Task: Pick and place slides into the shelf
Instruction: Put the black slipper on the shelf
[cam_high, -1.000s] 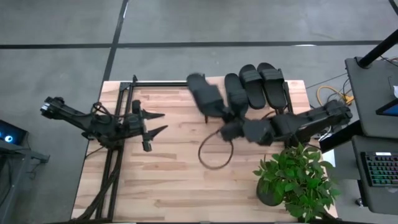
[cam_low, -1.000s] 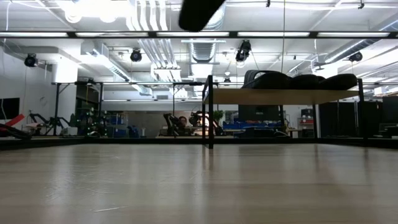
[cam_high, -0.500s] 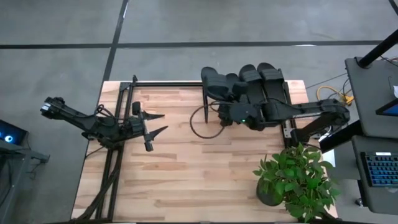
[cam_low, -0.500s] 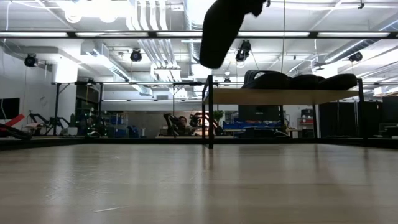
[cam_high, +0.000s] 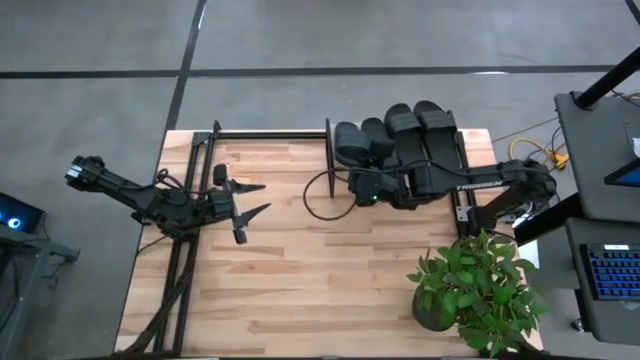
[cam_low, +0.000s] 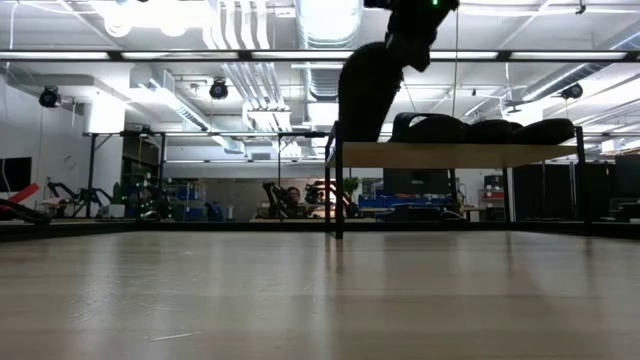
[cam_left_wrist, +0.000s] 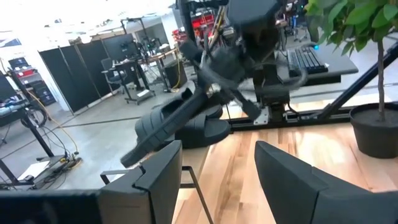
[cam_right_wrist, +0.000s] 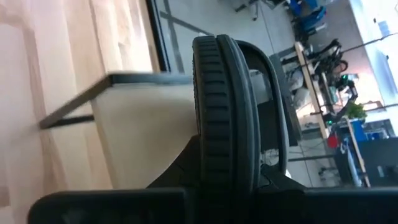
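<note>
My right gripper (cam_high: 363, 180) is shut on a black slide (cam_high: 351, 143) at the left end of the shelf (cam_high: 462, 175). In the low view this slide (cam_low: 366, 88) hangs steeply tilted over the end of the light wood plank (cam_low: 455, 155). Its lower end is at plank height; whether it touches, I cannot tell. Three more slides (cam_high: 405, 132) lie side by side with their soles on the plank; they also show in the low view (cam_low: 490, 130). My left gripper (cam_high: 254, 198) is open and empty over the table's left half. My right gripper holds the slide by its near end (cam_high: 358, 165), with the sole's ribbed edge (cam_right_wrist: 219, 155) running out between the two fingers. The fingers slant down from the near right, along the slide. The slide tilts with its far end (cam_low: 352, 132) lowest, clear of the table.
A potted plant (cam_high: 475, 285) stands at the near right corner. A black metal frame (cam_high: 185, 260) runs along the table's left side and far edge. A dark cable loop (cam_high: 322, 195) hangs under the right arm. Bare wood lies in the middle and near part of the table.
My right gripper has carried the slide toward the far edge and down to the shelf's left end, staying shut. The slide has turned from pointing far-left to pointing at the far edge and now hangs lower, beside the three on the plank.
</note>
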